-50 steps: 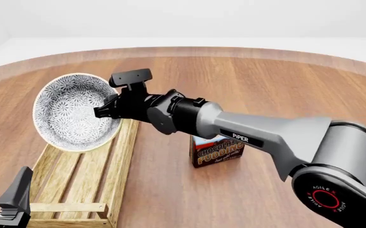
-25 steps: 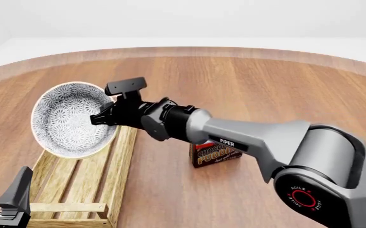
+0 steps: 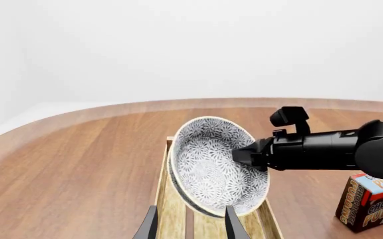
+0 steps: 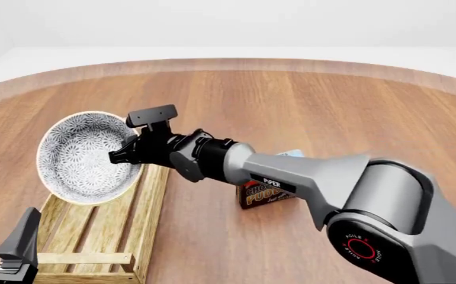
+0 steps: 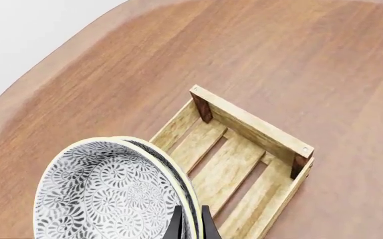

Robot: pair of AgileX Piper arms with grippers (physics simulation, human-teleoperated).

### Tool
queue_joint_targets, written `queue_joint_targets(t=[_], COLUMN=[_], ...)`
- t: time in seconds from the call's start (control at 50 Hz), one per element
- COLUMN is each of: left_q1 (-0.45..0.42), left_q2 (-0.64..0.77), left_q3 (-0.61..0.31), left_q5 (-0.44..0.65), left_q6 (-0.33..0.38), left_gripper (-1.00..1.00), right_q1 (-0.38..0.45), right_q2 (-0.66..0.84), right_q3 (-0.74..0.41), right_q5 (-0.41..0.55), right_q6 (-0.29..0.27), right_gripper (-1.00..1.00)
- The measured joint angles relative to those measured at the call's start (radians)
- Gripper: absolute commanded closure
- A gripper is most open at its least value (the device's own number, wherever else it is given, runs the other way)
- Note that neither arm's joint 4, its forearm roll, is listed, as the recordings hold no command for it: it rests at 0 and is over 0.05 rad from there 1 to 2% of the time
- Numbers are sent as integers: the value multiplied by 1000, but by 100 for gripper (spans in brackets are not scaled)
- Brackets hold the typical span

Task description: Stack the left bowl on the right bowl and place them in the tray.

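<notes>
1. Right gripper [image 4: 121, 155]: pinches rim of stacked bowls [image 4: 83, 157], now lower and nearer than a second ago.
2. Bowls: tilted, over far end of tray [image 4: 152, 201].
3. Left gripper [image 4: 7, 248]: unmoved, spread.

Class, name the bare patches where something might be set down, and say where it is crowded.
Bare: the tray slats nearest the left tool, and the table beyond the pudding box. Crowded: the tray's far end, where the right tool holds the stacked bowls tilted.
</notes>
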Motion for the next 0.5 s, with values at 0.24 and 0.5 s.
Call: queue_joint_targets(t=[0.24,0.5], left_q1=[0,0], left_q2=[0,0], left_q3=[0,0], left_q5=[0,0], left_q6=[0,0], left_gripper=[-100,-100], right_q1=[1,8], right_q2=[19,39], right_q3=[-7,-12], right_q5=[1,1], right_q6=[0,2], right_gripper=[100,100])
